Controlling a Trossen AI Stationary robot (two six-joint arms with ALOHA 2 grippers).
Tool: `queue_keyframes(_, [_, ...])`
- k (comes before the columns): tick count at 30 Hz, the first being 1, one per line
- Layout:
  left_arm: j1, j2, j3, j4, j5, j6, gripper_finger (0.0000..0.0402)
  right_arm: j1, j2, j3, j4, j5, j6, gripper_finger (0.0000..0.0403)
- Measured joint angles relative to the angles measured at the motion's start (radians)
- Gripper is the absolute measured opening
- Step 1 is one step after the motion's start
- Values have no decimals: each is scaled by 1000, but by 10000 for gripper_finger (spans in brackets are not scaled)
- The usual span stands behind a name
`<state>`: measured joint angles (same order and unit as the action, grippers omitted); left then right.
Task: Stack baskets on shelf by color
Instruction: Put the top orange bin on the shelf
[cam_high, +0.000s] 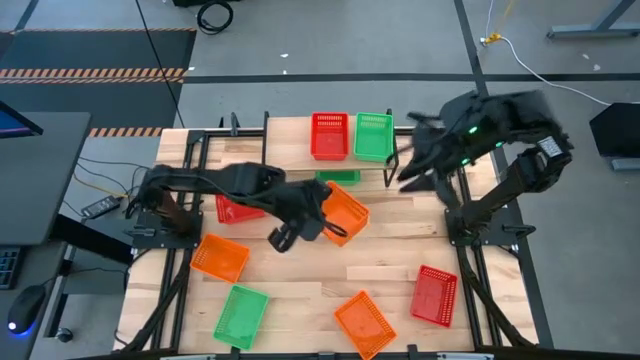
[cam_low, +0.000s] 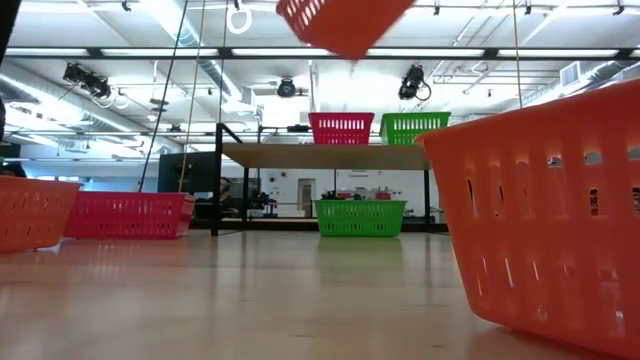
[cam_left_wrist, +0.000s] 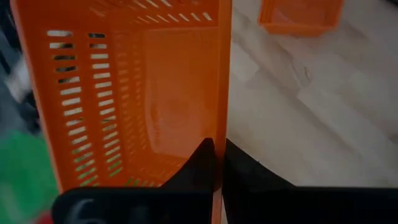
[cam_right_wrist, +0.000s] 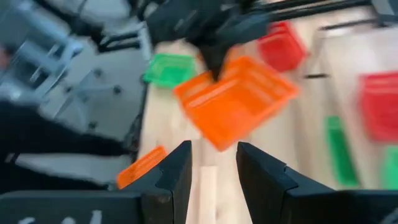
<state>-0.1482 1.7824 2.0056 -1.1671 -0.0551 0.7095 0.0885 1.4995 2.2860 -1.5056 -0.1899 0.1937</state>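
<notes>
- High view: the left hand (cam_high: 322, 222) is pinched on the rim of an orange basket (cam_high: 345, 215), held tilted and clear of the table (cam_high: 390, 265), just in front of the shelf (cam_high: 290, 135).
- Left wrist view: both fingers (cam_left_wrist: 202, 165) are pressed together across one thin side wall of the orange basket (cam_left_wrist: 130, 99); the grip is narrow, so I judge the basket liable to swing.
- The shelf carries a red basket (cam_high: 329, 136) and a green basket (cam_high: 373, 135) side by side; no orange basket is on it, so a bare part of the board is the likely target.
- Advice for the step: level the basket before lowering, clear the shelf edge, set it down beside the two already there, not on them.
- The right hand (cam_right_wrist: 212, 163) hangs beside the shelf's right end, fingers spread, nothing between them.
- A green basket under shelf (cam_low: 360, 217) sits on the table below the board.
- Other baskets lie scattered on the light plank table.
- Low view: beyond the table, an open workshop with ceiling lights (cam_low: 287, 88) and ducting.
</notes>
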Motion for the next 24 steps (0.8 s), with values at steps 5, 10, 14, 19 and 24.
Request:
queue_keyframes(5, [23, -34, 0, -21, -2, 98, 13, 66, 120, -1, 100, -55, -75, 132])
queue_keyframes(10, [48, -32, 0, -92, 4, 88, 12, 82, 204, -1, 103, -84, -101, 132])
queue_keyframes(14, [44, -32, 0, -73, 7, 96, 12, 81, 243, -1, 99, -31, -142, 132])
queue_keyframes(19, [38, -32, 0, -72, 8, 97, 12, 81, 283, -1, 98, 17, -195, 132])
queue_keyframes(24, [31, -36, -1, -85, 8, 122, 12, 81, 290, 0, 79, 48, -243, 143])
